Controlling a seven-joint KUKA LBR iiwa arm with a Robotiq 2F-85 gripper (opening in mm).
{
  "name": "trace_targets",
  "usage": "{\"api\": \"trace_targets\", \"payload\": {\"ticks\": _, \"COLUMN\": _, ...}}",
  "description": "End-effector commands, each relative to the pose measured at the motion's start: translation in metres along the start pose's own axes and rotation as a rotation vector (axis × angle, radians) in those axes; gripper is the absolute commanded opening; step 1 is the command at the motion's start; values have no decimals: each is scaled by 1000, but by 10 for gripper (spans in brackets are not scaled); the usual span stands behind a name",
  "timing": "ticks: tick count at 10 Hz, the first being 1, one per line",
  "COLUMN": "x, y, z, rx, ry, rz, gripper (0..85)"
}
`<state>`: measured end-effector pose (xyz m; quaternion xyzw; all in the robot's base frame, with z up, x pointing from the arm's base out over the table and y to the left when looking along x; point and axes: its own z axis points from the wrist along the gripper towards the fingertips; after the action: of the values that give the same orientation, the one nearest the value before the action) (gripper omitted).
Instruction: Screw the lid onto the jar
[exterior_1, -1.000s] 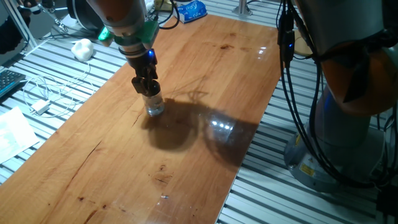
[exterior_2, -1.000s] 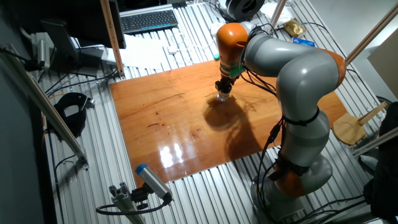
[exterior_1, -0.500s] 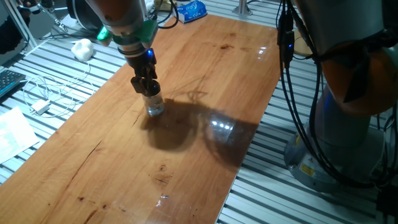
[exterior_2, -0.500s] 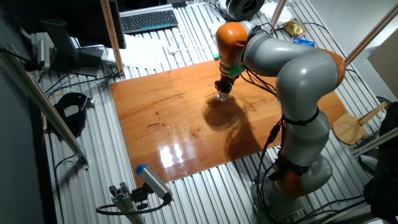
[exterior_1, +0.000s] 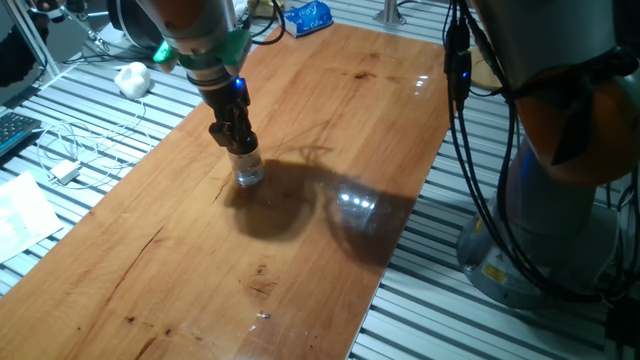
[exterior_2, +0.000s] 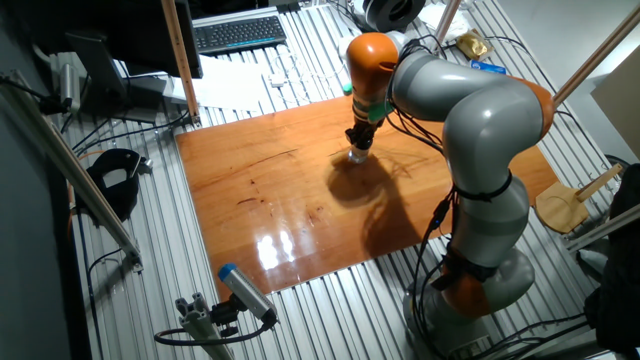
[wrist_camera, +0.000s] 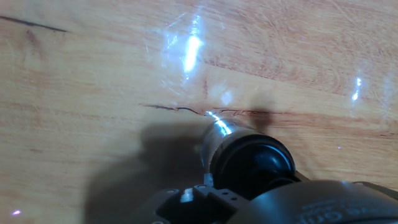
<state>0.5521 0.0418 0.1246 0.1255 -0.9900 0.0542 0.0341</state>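
The small clear glass jar (exterior_1: 249, 171) stands upright on the wooden table (exterior_1: 330, 120), left of its middle; the other fixed view shows the jar (exterior_2: 357, 156) under the orange wrist. My gripper (exterior_1: 240, 143) points straight down right over its mouth, fingers pinched together on the black lid, which sits on the jar's neck. In the hand view the round black lid (wrist_camera: 254, 163) covers the jar's top, with a strip of shiny glass (wrist_camera: 217, 132) showing beside it. The other fixed view places the gripper (exterior_2: 358, 142) directly above the jar.
White cables (exterior_1: 75, 150) and a white lump (exterior_1: 131, 78) lie on the slatted bench left of the board. A blue packet (exterior_1: 305, 15) is beyond the far edge. The arm's base and black cables (exterior_1: 470, 150) stand at the right. A keyboard (exterior_2: 238, 34) sits behind the table.
The wrist has turned a little over the jar; its blue light has shifted slightly to the left. The jar has stayed in place.
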Motion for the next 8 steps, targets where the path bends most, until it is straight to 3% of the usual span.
{"api": "trace_targets", "payload": {"ticks": 1, "x": 1, "y": 0, "z": 1, "rx": -2, "ry": 5, "rz": 8, "gripper": 510}}
{"api": "trace_targets", "payload": {"ticks": 5, "x": 2, "y": 0, "z": 0, "rx": 5, "ry": 30, "rz": 66, "gripper": 510}}
{"api": "trace_targets", "payload": {"ticks": 7, "x": 3, "y": 0, "z": -1, "rx": -26, "ry": 39, "rz": 125, "gripper": 510}}
{"api": "trace_targets", "payload": {"ticks": 8, "x": 3, "y": -1, "z": 0, "rx": -21, "ry": 40, "rz": 131, "gripper": 510}}
